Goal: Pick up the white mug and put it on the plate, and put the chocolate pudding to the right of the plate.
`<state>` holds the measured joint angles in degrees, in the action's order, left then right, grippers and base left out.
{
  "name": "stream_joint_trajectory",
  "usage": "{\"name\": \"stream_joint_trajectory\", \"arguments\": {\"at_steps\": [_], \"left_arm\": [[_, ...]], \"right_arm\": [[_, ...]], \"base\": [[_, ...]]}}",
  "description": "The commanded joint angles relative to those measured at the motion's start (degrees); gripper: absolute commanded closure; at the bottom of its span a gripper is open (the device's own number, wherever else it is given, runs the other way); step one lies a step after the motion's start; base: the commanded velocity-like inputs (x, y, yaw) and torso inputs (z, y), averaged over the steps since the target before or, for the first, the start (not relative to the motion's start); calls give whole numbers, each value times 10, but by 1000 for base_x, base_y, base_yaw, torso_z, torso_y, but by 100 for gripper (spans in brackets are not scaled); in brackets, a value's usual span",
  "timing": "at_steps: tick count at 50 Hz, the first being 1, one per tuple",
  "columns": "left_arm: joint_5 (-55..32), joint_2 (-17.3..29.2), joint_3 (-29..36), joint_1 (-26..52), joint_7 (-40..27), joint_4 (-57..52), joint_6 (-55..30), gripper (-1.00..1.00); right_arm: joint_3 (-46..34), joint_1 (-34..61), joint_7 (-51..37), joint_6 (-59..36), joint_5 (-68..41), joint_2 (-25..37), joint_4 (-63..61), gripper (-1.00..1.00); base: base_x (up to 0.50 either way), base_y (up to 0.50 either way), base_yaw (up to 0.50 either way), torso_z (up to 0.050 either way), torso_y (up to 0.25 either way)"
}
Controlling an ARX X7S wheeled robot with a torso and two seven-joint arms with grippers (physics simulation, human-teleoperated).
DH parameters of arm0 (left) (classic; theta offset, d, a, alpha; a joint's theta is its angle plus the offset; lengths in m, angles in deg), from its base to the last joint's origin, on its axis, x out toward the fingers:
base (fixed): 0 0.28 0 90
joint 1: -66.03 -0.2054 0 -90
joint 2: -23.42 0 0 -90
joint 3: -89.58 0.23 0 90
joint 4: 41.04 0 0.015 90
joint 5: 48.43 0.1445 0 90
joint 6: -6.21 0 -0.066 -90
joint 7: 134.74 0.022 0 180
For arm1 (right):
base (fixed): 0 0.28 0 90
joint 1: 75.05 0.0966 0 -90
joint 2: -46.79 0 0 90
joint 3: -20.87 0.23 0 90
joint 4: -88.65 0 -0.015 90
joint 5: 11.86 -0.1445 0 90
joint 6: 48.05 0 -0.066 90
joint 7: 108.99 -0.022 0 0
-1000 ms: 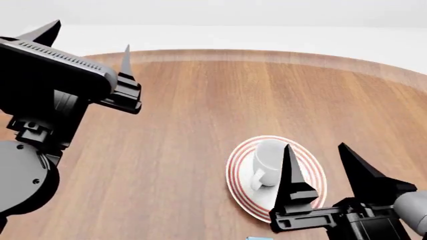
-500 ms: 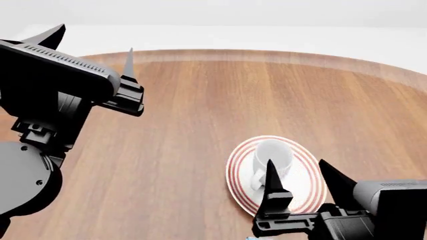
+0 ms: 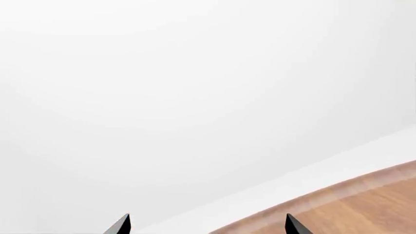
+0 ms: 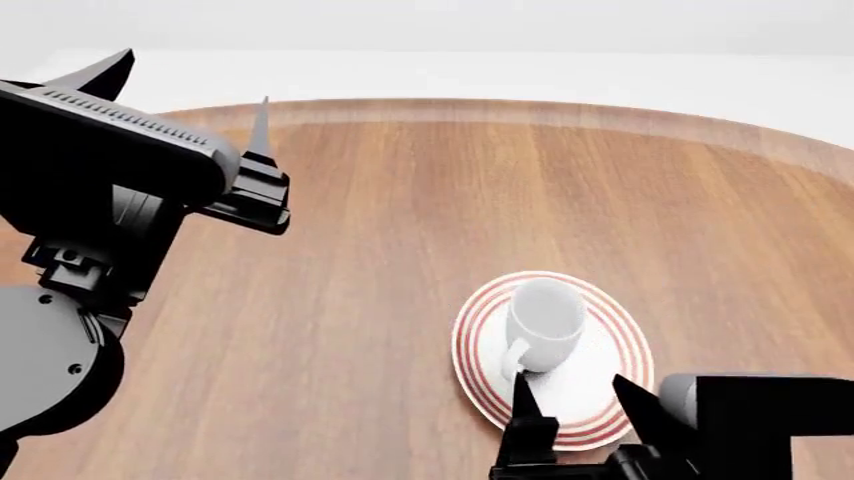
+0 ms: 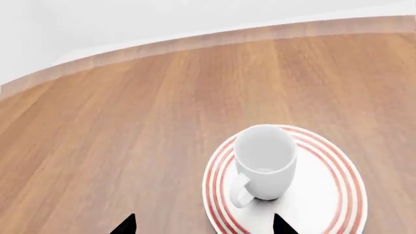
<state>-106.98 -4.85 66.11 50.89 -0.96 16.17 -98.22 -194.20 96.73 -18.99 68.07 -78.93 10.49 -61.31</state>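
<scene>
Left wrist view: only the two tips of the left gripper (image 3: 206, 224) are seen, set apart with nothing between them, over the far rim of the wooden table (image 3: 364, 204). No task object is framed.

Head view: the white mug (image 4: 541, 325) stands upright on the plate (image 4: 621, 350), so the first half of the task is judged done. Its long axis is vertical, mouth up; the handle points toward 7 o'clock. The right gripper (image 4: 577, 412) is at the plate's 6 o'clock edge, fingers spread, empty. The chocolate pudding is not seen here.

Right wrist view: the mug sits slightly toward 10 o'clock of the plate's centre, clear of both fingertips. The step in hand is judged to be locating the pudding; the gripper is best lowered on to the pudding, in front of the plate, and the carton set at 3 o'clock of the plate, off the rim.
</scene>
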Motion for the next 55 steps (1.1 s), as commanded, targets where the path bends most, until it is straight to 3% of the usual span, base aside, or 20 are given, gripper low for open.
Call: {"name": "stream_joint_trajectory", "arguments": {"at_steps": [1,10,24,38,45,55], "left_arm": [[1,-11,-19,-3,13,-1,3,-100],[1,-11,-19,-7,15,0,7,-100],[-2,-10,-22,-6,13,-4,3,-100],[3,-14,-20,-13,14,-1,6,-100],[3,-17,-20,-13,14,3,4,-100],[2,-16,-21,-19,14,6,7,-100]], "right_arm": [[-30,18,0,20,-31,-23,0,-100],[8,-17,0,0,-63,-27,0,-100],[3,-34,0,27,-91,-43,0,-100],[249,-208,0,-128,-150,-11,6,-100],[292,-260,2,-156,-167,-19,17,-100],[290,-289,17,-147,-176,-23,31,-100]], "base": [[0,0,0,0,0],[0,0,0,0,0],[0,0,0,0,0],[0,0,0,0,0],[0,0,0,0,0],[0,0,0,0,0]]}}
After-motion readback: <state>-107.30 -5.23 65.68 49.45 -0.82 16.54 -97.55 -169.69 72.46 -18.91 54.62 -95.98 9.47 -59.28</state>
